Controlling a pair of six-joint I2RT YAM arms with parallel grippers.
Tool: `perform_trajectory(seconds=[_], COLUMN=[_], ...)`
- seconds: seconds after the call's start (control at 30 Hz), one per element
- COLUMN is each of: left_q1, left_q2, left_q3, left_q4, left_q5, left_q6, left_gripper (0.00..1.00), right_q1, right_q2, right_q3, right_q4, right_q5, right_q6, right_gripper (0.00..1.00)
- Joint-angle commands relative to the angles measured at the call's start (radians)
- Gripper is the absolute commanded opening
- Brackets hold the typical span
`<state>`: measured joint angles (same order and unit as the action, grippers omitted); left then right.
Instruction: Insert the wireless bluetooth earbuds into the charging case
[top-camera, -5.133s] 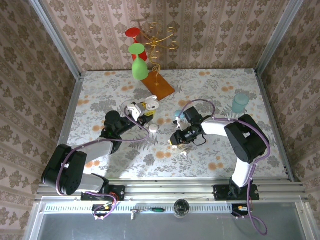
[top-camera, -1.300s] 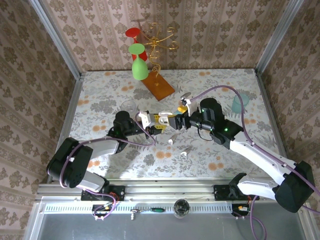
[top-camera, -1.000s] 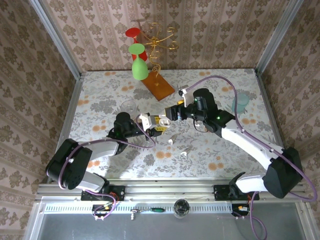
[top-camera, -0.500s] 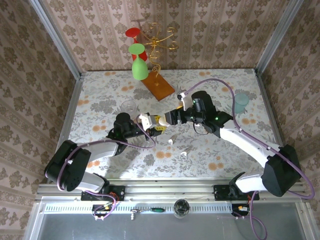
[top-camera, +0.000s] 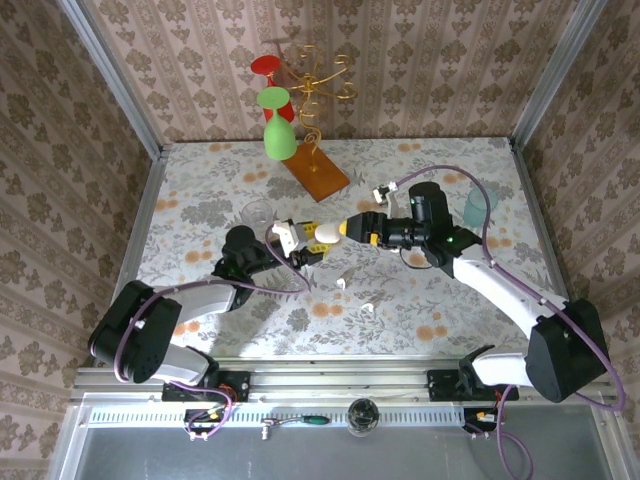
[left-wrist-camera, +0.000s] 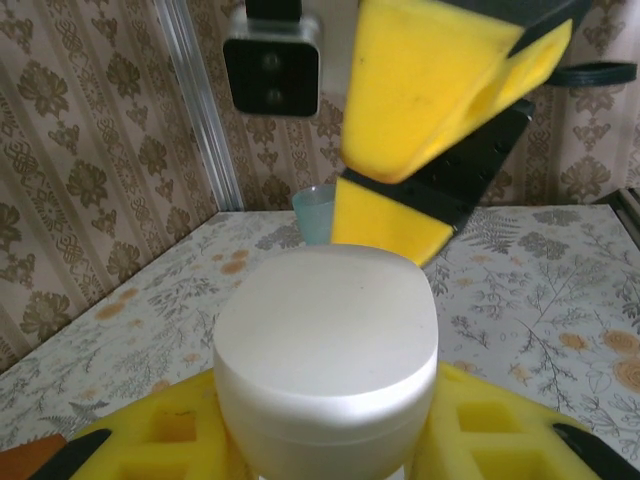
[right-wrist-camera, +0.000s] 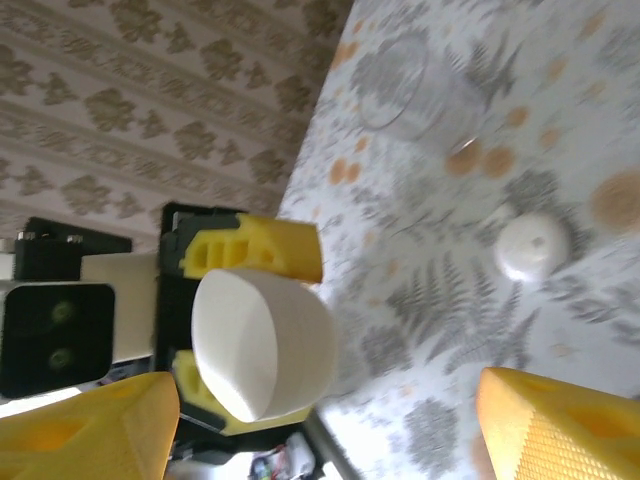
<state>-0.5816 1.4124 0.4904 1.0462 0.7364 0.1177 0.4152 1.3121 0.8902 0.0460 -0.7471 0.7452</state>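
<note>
From the top view you look steeply down over the near edge onto the whole table (top-camera: 440, 170). Your left wrist camera (right-wrist-camera: 55, 325) sits right against the white case (left-wrist-camera: 325, 350), facing level across the table. Your right wrist camera (left-wrist-camera: 272, 62) looks back at it from a little farther (each lens shows in the other's view). All three share that case.

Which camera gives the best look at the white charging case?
The left wrist view: the white charging case sits large and centred, closed, its lid seam visible. The right wrist view shows it smaller, clamped in the left gripper. In the top external view it is a small white blob.
</note>
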Motion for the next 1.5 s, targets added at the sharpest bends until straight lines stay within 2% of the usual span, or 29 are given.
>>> perform_trajectory(seconds=[0.0,0.17,0.3,0.43,0.73,0.83,0.9,1.0,1.1,1.37,1.47], left_q1=[-0.006,-0.01,-0.021,-0.024,-0.026,-0.024,-0.023,-0.02,-0.012,0.03,0.034], left_q2=[0.012,0.04,0.057,0.069,0.091,0.083,0.075,0.053,0.018,-0.094,-0.13], left_q3=[0.016,0.026,0.039,0.045,0.045,0.037,0.036,0.034,0.032,-0.008,-0.011], left_q4=[0.064,0.106,0.116,0.118,0.12,0.113,0.097,0.045,-0.03,-0.227,-0.324], left_q5=[0.011,0.007,0.01,-0.001,0.01,-0.003,-0.002,-0.002,0.0,0.049,0.047], left_q6=[-0.035,-0.061,-0.067,-0.068,-0.064,-0.06,-0.053,-0.027,0.0,0.09,0.142], left_gripper=[0.3,0.29,0.3,0.3,0.31,0.36,0.38,0.47,0.6,0.94,0.99], right_q1=[0.006,0.007,0.007,0.007,0.005,0.002,0.0,-0.01,-0.033,-0.169,-0.229], right_q2=[0.03,0.056,0.073,0.114,0.119,0.118,0.118,0.106,0.087,0.045,0.068], right_q3=[-0.027,-0.018,-0.01,-0.005,-0.017,-0.02,-0.022,-0.022,-0.034,-0.135,-0.175], right_q4=[0.176,0.221,0.267,0.278,0.292,0.289,0.285,0.247,0.194,0.091,0.113], right_q5=[-0.154,-0.192,-0.221,-0.235,-0.226,-0.218,-0.211,-0.181,-0.118,0.146,0.189], right_q6=[0.168,0.194,0.233,0.246,0.241,0.236,0.23,0.205,0.172,0.214,0.225], right_gripper=[0.78,0.71,0.61,0.58,0.3,0.2,0.18,0.16,0.14,0.15,0.14])
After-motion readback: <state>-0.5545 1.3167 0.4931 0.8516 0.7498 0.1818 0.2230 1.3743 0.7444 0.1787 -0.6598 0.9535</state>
